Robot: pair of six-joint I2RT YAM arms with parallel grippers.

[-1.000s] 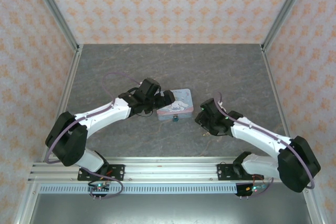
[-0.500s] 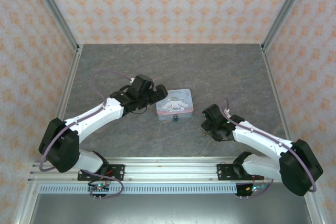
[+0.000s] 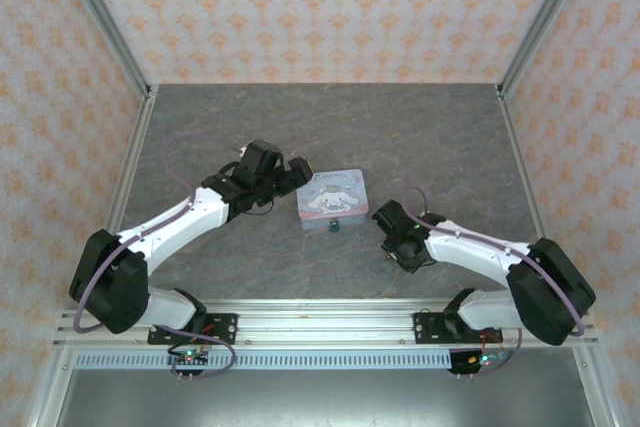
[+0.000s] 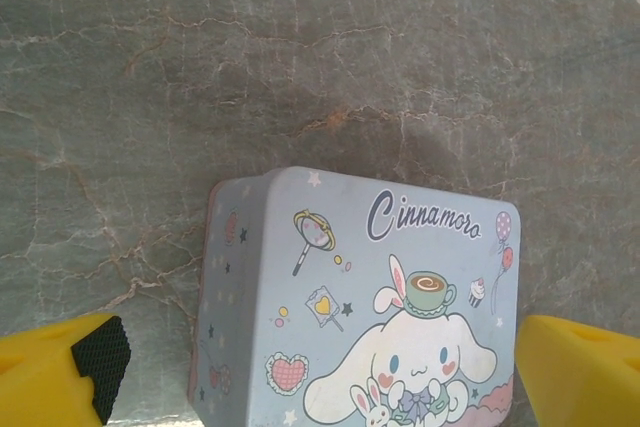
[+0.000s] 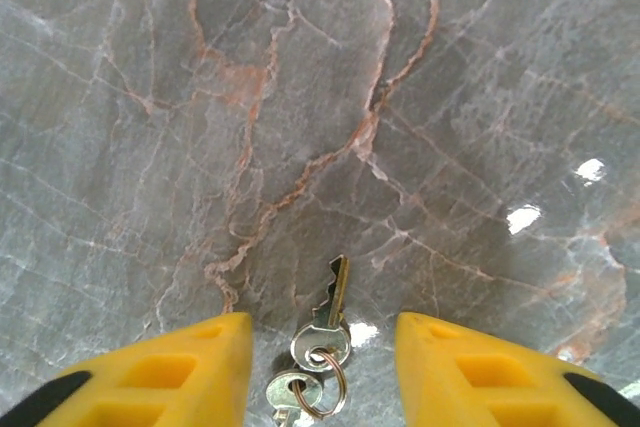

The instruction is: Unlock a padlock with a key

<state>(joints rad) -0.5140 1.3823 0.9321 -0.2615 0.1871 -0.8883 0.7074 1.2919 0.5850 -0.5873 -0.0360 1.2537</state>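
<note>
i have the left hand (image 3: 297, 171) spread as wide as it goes and holding nothing. from above it sits just beside the far left corner of the box (image 3: 333, 195), a small pastel tin with a cartoon rabbit-eared figure on the lid. in the left wrist view the box (image 4: 370, 307) lies on the grey marbled surface (image 4: 200, 67) in line with the gap of the left hand (image 4: 320, 377), one yellow finger low on each side, and i see no contact with it. the padlock (image 3: 332, 227) is a tiny teal speck at the near edge of the box, touching or just beside its front wall; i cannot tell which from this height. the right hand (image 3: 393, 250) is low over the surface (image 3: 450, 137), to the right of the padlock and apart from it. in the right wrist view the right hand (image 5: 320, 327) is partly open and grips nothing: the key (image 5: 333, 309) lies flat on the surface (image 5: 300, 97) in the gap between the two yellow fingers, blade pointing away from the camera, clear of both. a ring (image 5: 327, 384) through its head joins it to a second key (image 5: 284, 394), which lies nearer the camera and is cut off at the bottom edge.
</note>
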